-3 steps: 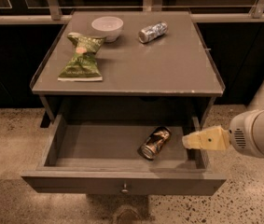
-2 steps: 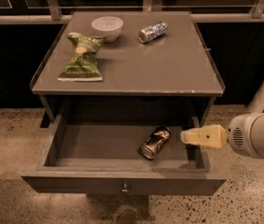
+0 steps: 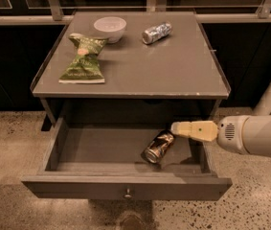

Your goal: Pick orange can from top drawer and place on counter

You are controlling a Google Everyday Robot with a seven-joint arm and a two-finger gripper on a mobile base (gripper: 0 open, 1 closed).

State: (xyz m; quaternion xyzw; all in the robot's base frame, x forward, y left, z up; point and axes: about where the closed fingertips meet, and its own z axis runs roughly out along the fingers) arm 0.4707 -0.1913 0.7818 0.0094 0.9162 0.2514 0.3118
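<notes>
The orange can [image 3: 158, 146], dark with orange-copper markings and a silver top, lies on its side in the right half of the open top drawer [image 3: 101, 150]. The drawer's knob [image 3: 128, 193] sits at the centre of its front panel. My gripper [image 3: 177, 128] reaches in from the right on a white arm, its cream fingers pointing left over the drawer, with the tip just above and right of the can's far end. The counter [image 3: 173, 66] is the grey tabletop above the drawer.
On the counter lie a green chip bag [image 3: 83, 59], a white bowl [image 3: 109, 28] and a silver-and-blue can [image 3: 156, 32] on its side. A metal railing [image 3: 53, 4] runs behind. A speckled floor [image 3: 10, 143] surrounds the cabinet.
My gripper has moved left over the drawer, from clear of the can's right side to right beside the can's far end. The can has not moved.
</notes>
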